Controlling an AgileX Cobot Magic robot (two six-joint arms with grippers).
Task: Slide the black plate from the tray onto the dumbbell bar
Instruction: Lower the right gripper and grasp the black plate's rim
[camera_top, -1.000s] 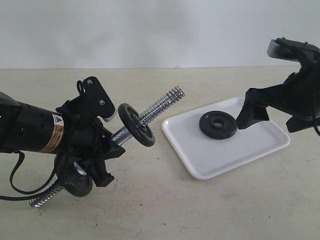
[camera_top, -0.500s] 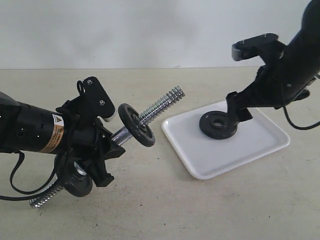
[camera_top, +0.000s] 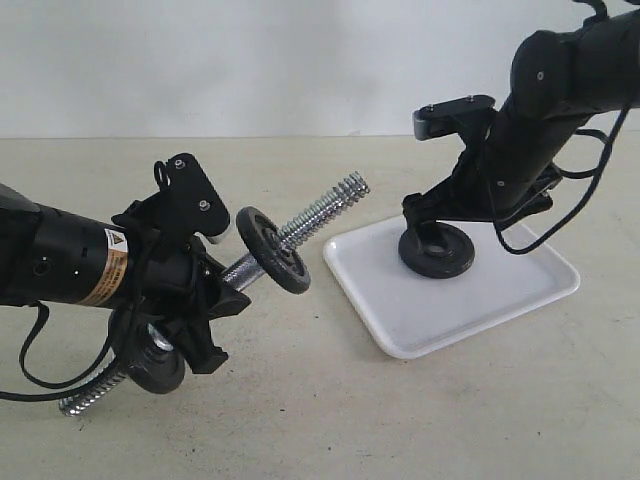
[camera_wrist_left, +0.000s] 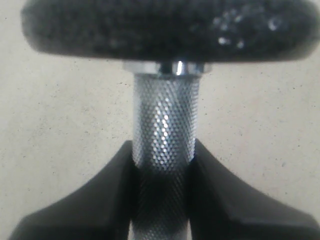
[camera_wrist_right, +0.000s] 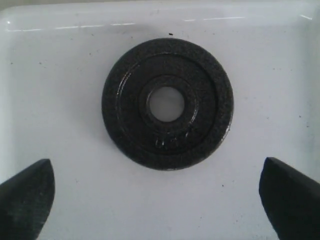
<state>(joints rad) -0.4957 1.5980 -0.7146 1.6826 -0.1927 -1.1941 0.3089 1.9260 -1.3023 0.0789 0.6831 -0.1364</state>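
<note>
Matte-black left arm (camera_top: 45, 262) with orange warning label (camera_top: 115, 265) and looping cable (camera_top: 24, 355); black right arm (camera_top: 560, 70).

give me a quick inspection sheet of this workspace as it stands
surface: beige tabletop
job's things: black plate flat in the tray; dumbbell bar held tilted, two more plates on it
clutter: nothing seen
grippers: left gripper shut on the bar's knurled middle; right gripper open over the black plate
cables: black cable loops below the left gripper; second cable hangs beside the right gripper
surroundings: plain white wall
</note>
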